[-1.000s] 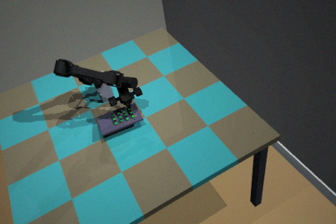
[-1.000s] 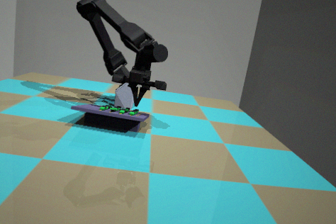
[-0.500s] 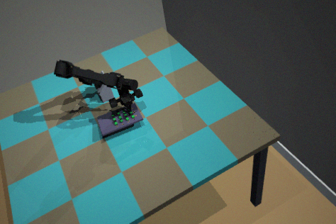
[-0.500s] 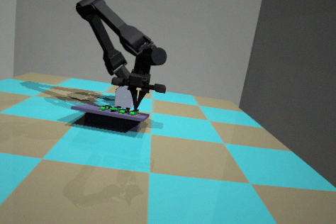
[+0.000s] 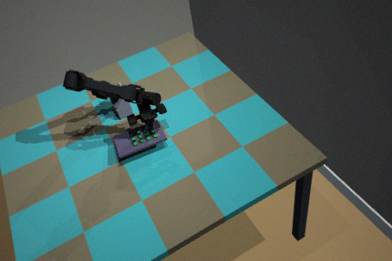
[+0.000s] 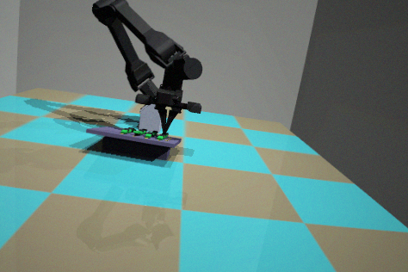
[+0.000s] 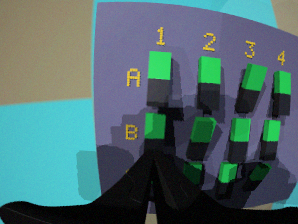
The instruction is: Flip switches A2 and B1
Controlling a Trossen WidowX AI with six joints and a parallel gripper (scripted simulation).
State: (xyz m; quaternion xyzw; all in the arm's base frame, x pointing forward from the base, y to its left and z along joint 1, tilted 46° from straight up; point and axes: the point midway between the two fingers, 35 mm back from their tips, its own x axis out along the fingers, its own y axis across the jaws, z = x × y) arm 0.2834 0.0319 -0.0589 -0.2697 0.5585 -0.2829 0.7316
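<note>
The purple panel (image 5: 124, 148) (image 6: 96, 131) (image 7: 111, 30) carries switches with a green far half and a black near half. Switch A2 (image 7: 209, 70) stands clear of the fingers in the wrist view, green half bright; its tilt is hard to tell. Switch B1 (image 7: 155, 126) shows its green half, with its black near half partly behind the fingertips. My gripper (image 7: 152, 155) (image 5: 150, 129) (image 6: 164, 132) is shut and empty, pointing down. Its tips are at or just above the near end of B1; contact cannot be told. The fingers hide much of C1.
Neighbouring switches A1 (image 7: 159, 65) and B2 (image 7: 203, 130) stand close to B1. Switches A3 (image 7: 254, 77) and A4 (image 7: 282, 79) are farther right. A pale grey slab (image 5: 123, 110) (image 6: 150, 119) stands behind the panel, near the arm. The panel sits on a checkered table (image 5: 182, 211) (image 6: 224, 185).
</note>
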